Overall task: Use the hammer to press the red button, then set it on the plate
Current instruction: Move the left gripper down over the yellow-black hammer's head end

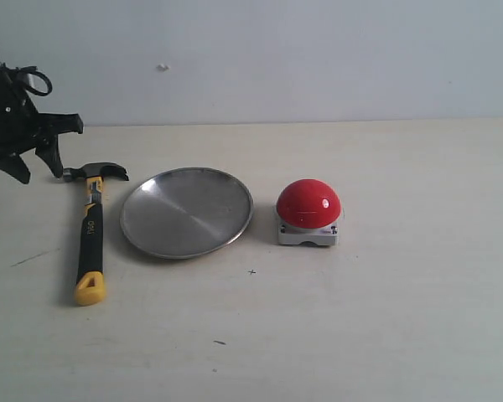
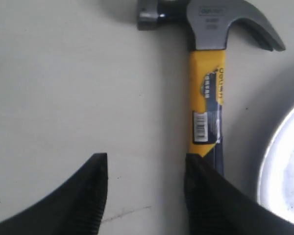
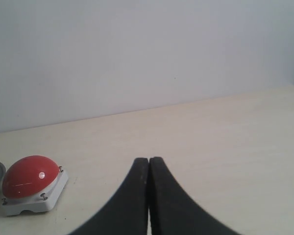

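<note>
The hammer (image 1: 90,230) lies flat on the table, dark head toward the back wall, yellow looped end toward the front. The silver plate (image 1: 187,211) sits just to its right, and the red button (image 1: 308,204) on its grey base stands right of the plate. My left gripper (image 1: 38,163) hangs open at the far left, beside the hammer head. In the left wrist view the hammer (image 2: 207,107) runs past one finger (image 2: 206,196); bare table lies between the fingers. My right gripper (image 3: 149,164) is shut on nothing, with the red button (image 3: 29,176) off to one side.
The pale wooden table (image 1: 386,327) reaches back to a plain light wall (image 1: 318,59). A slice of the plate's rim (image 2: 284,166) shows at the edge of the left wrist view. Faint dark scuffs mark the tabletop near the front.
</note>
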Robot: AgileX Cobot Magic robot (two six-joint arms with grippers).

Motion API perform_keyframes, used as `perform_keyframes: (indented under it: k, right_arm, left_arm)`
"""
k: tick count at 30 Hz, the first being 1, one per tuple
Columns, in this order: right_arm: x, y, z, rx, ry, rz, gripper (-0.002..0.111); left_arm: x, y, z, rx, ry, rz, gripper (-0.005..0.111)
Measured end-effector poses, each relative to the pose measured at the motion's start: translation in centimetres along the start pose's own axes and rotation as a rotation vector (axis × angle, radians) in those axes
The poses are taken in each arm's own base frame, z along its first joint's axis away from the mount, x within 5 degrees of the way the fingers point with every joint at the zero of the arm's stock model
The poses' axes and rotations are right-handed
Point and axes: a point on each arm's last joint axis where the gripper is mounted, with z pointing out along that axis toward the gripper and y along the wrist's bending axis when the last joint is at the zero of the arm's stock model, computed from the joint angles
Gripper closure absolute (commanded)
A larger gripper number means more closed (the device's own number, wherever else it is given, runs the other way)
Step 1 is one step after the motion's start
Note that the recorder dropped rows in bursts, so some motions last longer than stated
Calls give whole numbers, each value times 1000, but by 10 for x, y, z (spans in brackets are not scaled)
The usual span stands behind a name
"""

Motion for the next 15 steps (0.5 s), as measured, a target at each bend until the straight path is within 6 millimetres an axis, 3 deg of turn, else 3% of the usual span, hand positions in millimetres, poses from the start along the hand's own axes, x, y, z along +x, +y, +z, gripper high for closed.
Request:
perform_keyframes:
  k: [6,10,15]
  right_arm:
    - [0,0,0,0,0,0,108]
    - [0,0,0,0,0,0,108]
    - [0,0,0,0,0,0,108]
  left_arm:
    - [-12,-14,-7,22,-40,-10,57]
    - [-15,-22,6,17,5,-7,47]
    - [-20,-30,29,8,59,-10,46]
